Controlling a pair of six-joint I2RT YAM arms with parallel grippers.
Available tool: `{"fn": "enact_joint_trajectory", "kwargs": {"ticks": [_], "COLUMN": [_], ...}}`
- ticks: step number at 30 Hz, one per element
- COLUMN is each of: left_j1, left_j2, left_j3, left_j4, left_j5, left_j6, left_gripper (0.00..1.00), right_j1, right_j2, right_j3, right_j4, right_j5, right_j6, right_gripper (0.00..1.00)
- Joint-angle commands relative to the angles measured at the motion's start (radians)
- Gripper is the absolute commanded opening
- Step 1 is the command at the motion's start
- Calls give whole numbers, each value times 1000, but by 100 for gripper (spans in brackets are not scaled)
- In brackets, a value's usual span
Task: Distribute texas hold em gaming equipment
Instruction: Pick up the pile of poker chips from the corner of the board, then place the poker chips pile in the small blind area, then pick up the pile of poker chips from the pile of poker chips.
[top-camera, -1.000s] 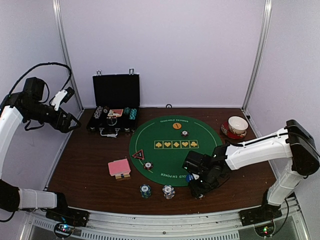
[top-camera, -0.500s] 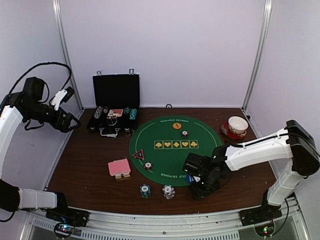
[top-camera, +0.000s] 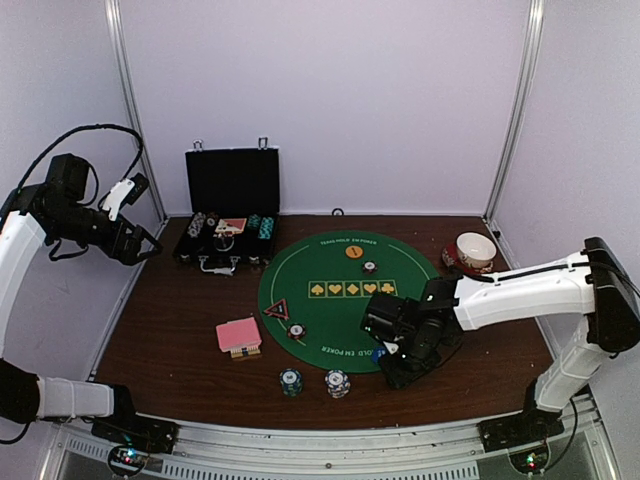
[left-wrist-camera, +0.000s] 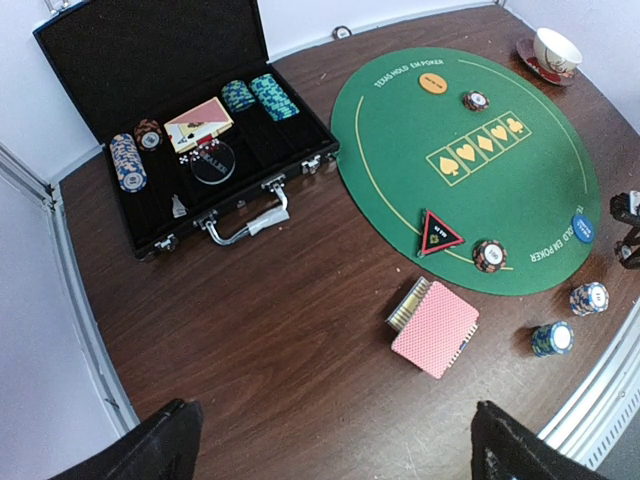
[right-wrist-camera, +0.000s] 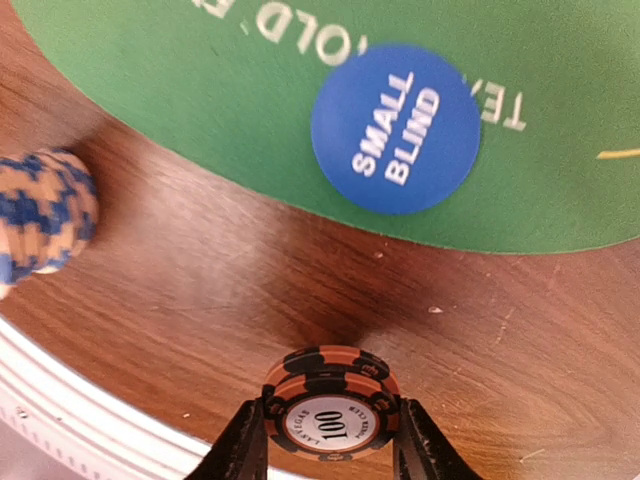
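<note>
- The right gripper (right-wrist-camera: 330, 445) is seen low over the bare wood near the table's front edge, just off the rim of the green mat (top-camera: 340, 290).
- Its jaws are partly closed, and a small orange-and-black chip stack (right-wrist-camera: 331, 412) marked 100 is clasped between the two fingers (right-wrist-camera: 245, 440).
- Whether that stack rests on the wood or is lifted cannot be told.
- The blue marker disc (right-wrist-camera: 395, 128), lettered SMALL BLIND, is laid on the mat's edge near the held stack.
- A blue-white chip stack (right-wrist-camera: 35, 210) is seen blurred to one side.
- The left gripper (left-wrist-camera: 330, 445) is held high at the table's left, jaws spread wide, with nothing gripped.
- The card deck (left-wrist-camera: 435, 328) lies on the wood beside the mat, near the red-edged triangle (left-wrist-camera: 437, 232).
- The black case (left-wrist-camera: 180, 150) is open at the back.
</note>
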Motion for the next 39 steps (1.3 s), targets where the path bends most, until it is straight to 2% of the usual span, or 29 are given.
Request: {"fn": "enact_joint_trajectory", "kwargs": {"ticks": [1,9,19,25,28,30,35,39], "left_j1": [5,5,5,5,6,5,6,6], "left_j2": [-4,-7,-14,-15,-13,-13,-19,-19], "left_j3": [28,26,32,27,25,27,25,17], "left_j4": [-5,-5,-5,-5,-4,-5,-5,-5], "left_j5": [12,21,18,17,14,14,11,12], "left_j6": [7,5,7,11,11,11,12,14], "left_gripper": [98,98,97,98,98,98,98,98], "right_j1": [-36,-185,-286,-306,-308,-308,-285,-184], "right_j2": [-60,-11,136,170,183,179,86,46], "right_j3": [77,134,142,140,160,167,206,280], "right_j4": [-103,-92,5,48,39,27,-24,-70], "right_j5": [59,69,60,53,50,48,58,54], "right_j6": [-43,-149,-210,-217,-217,-220,-224,-227], "right_gripper": [27,27,29,45,64,70,72,76]}}
